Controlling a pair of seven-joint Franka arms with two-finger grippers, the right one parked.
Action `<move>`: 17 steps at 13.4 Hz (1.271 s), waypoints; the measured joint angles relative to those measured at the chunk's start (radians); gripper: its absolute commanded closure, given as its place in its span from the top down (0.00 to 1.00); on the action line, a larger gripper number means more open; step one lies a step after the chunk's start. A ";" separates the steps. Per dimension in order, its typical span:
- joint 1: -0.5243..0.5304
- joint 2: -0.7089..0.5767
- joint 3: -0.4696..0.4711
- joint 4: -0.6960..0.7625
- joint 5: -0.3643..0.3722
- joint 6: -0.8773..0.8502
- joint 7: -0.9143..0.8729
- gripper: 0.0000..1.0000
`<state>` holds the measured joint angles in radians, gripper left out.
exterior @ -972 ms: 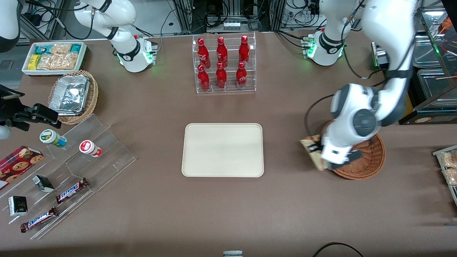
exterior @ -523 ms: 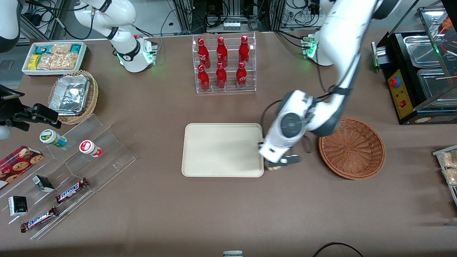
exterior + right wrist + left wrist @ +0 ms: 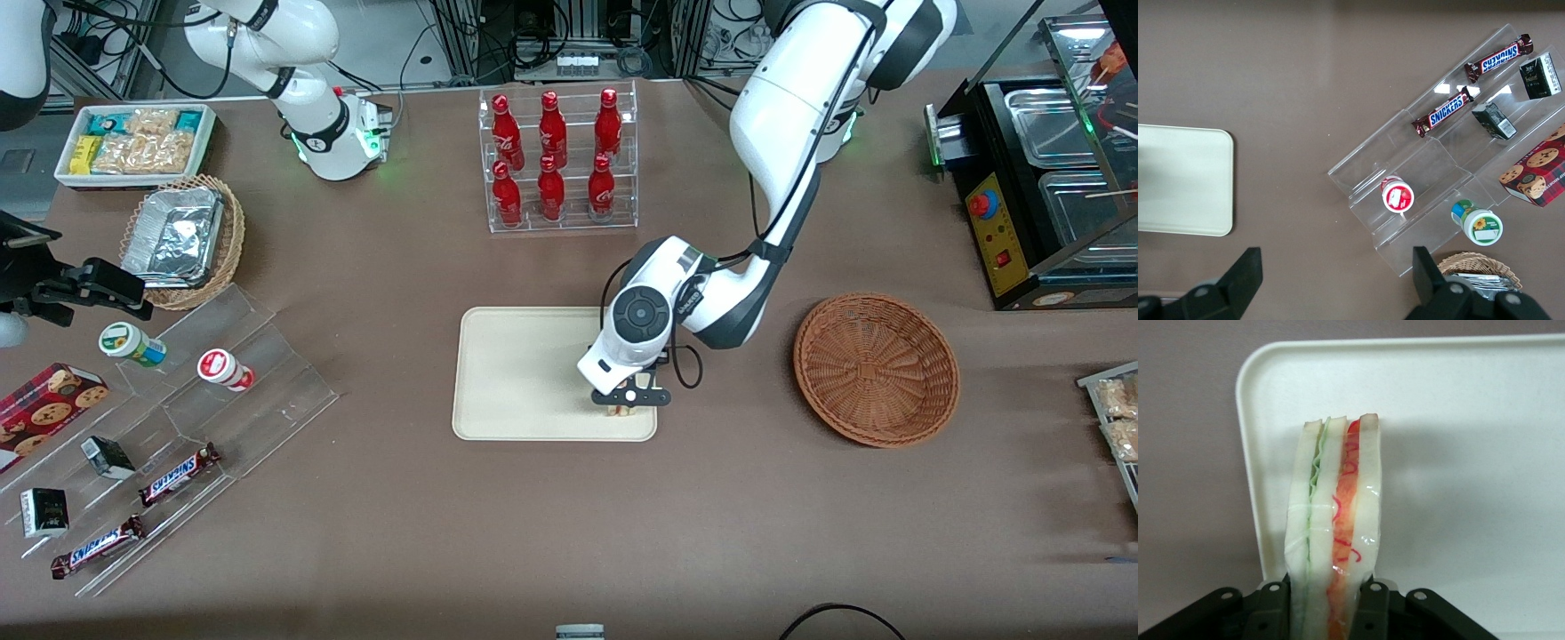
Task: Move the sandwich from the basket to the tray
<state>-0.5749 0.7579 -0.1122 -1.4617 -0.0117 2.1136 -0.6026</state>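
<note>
We see the left arm's end effector (image 3: pixel 1329 603) clamped on the pale triangular sandwich (image 3: pixel 1333 527) (red and green filling showing). It hangs over the flat cream rectangular tray (image 3: pixel 516 373), near its corner.

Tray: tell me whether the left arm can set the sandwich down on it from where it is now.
Probably yes. The end effector is over the tray, at the corner nearest the basket, shut on the sandwich. The cream surface under it looks bare.
</note>
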 measured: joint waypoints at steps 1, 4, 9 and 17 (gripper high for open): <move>-0.005 0.011 0.000 0.008 0.000 0.000 0.003 0.42; -0.008 0.031 0.000 0.029 0.000 0.000 0.013 0.88; 0.004 -0.011 0.029 0.065 0.000 -0.018 -0.001 1.00; 0.258 -0.343 0.062 0.068 0.009 -0.403 0.001 1.00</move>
<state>-0.3174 0.4149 -0.0499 -1.3934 -0.0027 1.7103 -0.6014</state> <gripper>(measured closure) 0.000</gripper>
